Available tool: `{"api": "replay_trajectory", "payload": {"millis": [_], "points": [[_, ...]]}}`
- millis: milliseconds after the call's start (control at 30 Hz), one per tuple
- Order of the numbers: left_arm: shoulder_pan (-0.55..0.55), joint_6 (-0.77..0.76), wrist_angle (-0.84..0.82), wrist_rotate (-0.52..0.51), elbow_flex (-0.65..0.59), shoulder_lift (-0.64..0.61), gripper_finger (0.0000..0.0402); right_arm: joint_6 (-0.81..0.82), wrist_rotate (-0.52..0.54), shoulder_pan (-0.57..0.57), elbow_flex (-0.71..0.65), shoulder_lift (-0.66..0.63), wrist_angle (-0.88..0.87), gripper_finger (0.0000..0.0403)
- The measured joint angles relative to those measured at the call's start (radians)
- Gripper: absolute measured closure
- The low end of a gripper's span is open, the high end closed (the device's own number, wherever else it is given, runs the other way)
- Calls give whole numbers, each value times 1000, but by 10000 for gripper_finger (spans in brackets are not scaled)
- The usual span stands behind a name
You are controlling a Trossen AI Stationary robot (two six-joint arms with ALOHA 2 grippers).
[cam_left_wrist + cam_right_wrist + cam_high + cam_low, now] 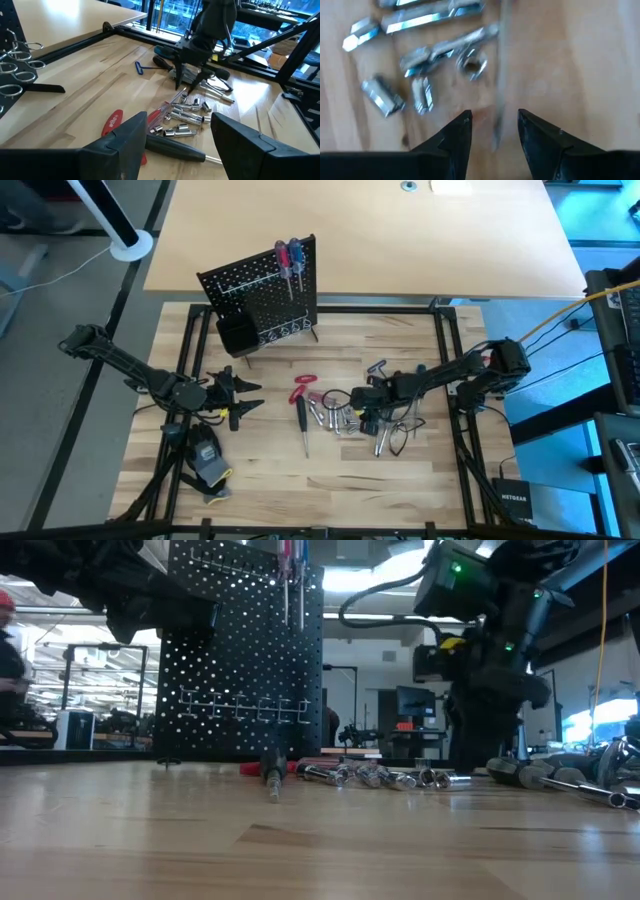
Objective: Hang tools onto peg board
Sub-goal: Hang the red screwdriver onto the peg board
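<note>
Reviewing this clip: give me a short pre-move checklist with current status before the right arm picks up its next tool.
1. Right gripper open: ok, fingers apart.
2. Right gripper over the small silver metal bits: ok, it hangs over their right end.
3. Thin metal rod between the fingers: ok, though blurred.
4. Left gripper out of the way: ok, open, left of the tools.
5. Upright black perforated peg board has free pegs: ok, only two screwdrivers hang there.
6. Contact with rod: cannot tell.

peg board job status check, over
Right gripper low over the silver sockets, jaws open, empty. Left gripper waiting, open. Two screwdrivers hung on peg board.
</note>
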Motion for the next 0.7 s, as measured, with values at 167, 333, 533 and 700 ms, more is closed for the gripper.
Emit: {"api": "replay_trajectory", "payload": {"millis": [167, 333, 533, 700], "points": [[0, -3, -2, 0, 0, 0, 192, -7, 7, -24, 0, 21, 15, 291], [0, -4, -2, 0, 0, 0, 192, -17, -35, -45, 5, 58, 19, 339], [0, -4, -3, 0, 0, 0, 192, -53, -8, -42, 14, 57, 15, 389], [0, -4, -2, 0, 0, 0, 192, -55, 54, -44, 16, 33, 10, 379]]}}
